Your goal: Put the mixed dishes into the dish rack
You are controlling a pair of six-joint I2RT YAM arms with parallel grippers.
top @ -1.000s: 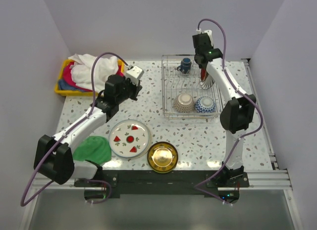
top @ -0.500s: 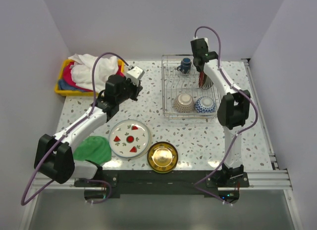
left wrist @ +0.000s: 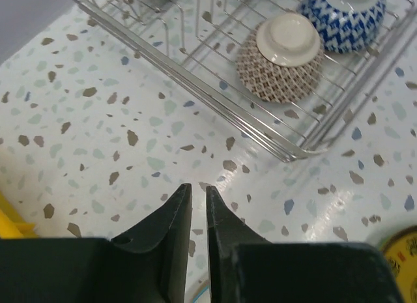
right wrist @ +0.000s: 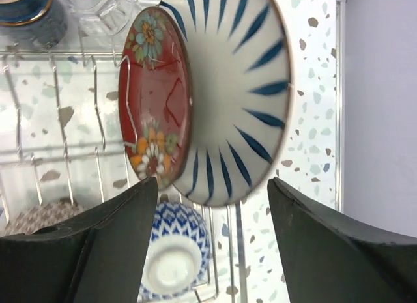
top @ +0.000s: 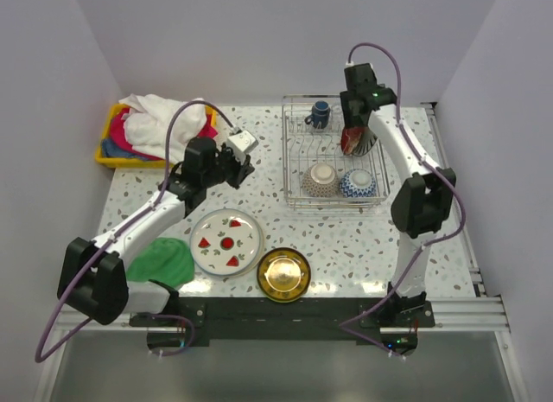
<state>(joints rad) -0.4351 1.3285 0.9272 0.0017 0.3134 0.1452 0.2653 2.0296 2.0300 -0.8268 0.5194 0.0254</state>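
The dish rack (top: 288, 164) is a silver wire basket at the back right. A red floral plate (right wrist: 156, 101) and a white striped plate (right wrist: 228, 94) stand on edge in it, leaning together. My right gripper (right wrist: 213, 182) hovers above them, open wide, its fingers clear of both rims; in the top view it is the right gripper (top: 354, 134). A brown-white bowl (top: 320, 179) and a blue-white bowl (top: 357, 183) lie upside down at the rack's front. A dark blue mug (top: 320, 114) and a clear glass (right wrist: 98, 10) sit at its back. My left gripper (left wrist: 197, 187) hangs over bare table left of the rack, jaws a crack apart, holding nothing.
A white plate with red fruit prints (top: 226, 241) and a gold dish (top: 283, 273) lie on the table near the front. Further left is a green cloth (top: 162, 262). A yellow bin (top: 111, 156) heaped with cloths fills the back left corner.
My right gripper has opened off the red floral plate, which now leans on the striped plate. My left arm has shifted slightly right, and its jaws have parted a crack.
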